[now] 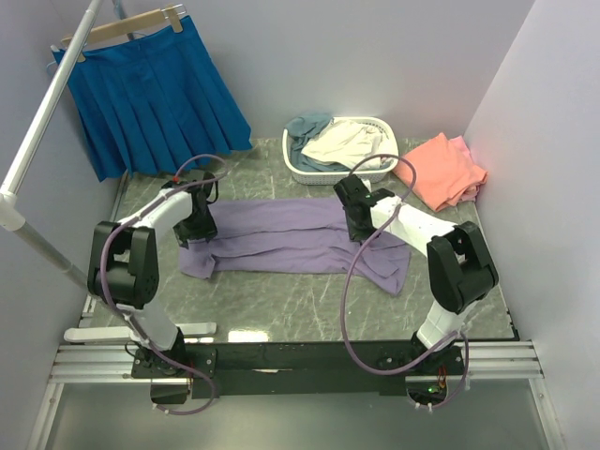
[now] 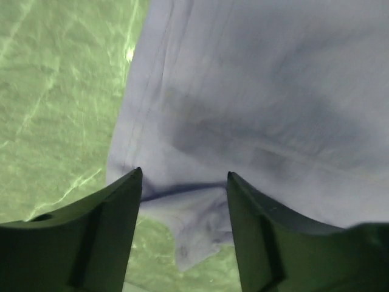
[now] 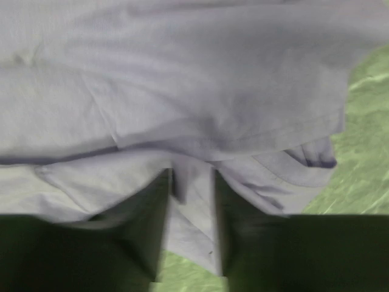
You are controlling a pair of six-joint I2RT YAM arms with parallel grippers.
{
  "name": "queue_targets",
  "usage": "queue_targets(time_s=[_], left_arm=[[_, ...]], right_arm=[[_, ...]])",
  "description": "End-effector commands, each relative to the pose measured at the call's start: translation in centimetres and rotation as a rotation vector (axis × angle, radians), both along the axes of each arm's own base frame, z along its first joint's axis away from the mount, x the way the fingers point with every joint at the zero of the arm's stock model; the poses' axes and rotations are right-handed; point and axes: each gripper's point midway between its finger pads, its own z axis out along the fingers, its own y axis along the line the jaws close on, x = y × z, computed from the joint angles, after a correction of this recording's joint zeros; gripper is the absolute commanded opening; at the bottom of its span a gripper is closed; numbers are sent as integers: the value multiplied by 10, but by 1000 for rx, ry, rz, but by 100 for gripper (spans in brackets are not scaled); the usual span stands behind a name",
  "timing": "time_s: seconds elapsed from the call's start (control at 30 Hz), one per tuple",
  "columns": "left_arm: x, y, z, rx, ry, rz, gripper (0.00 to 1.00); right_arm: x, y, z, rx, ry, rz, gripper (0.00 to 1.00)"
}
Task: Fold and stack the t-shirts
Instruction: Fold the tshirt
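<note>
The large lavender t-shirt (image 1: 281, 239) lies across the middle of the table as a long band, with a sleeve trailing toward the near right. My left gripper (image 1: 199, 228) hovers over its left end. In the left wrist view it (image 2: 182, 176) is open, and a loose corner of the lavender t-shirt (image 2: 255, 91) lies on the table below the gap. My right gripper (image 1: 357, 230) is over the right part. In the right wrist view it (image 3: 191, 176) is slightly parted, with a fold of the lavender t-shirt (image 3: 182, 79) in the narrow gap, blurred.
A white lattice basket (image 1: 305, 175) at the back holds cream (image 1: 342, 142) and grey-blue (image 1: 306, 127) tees. Coral-pink tees (image 1: 445, 169) lie piled at the back right. A blue pleated skirt (image 1: 150, 94) hangs at the back left beside a white pole (image 1: 37, 131). The marble table (image 1: 309, 300) is walled in.
</note>
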Motion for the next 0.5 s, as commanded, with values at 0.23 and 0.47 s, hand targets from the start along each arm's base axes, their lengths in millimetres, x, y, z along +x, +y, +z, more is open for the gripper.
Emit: queue_targets(time_s=[0.23,0.47], left_arm=[[-40,-37,38,-253,-156,-146,81],[-63,-56,41,-345,-134,-152,86]], right_arm=[[32,0,75,55,-224,-58,68],[22,3,75,82,-204,-46,77]])
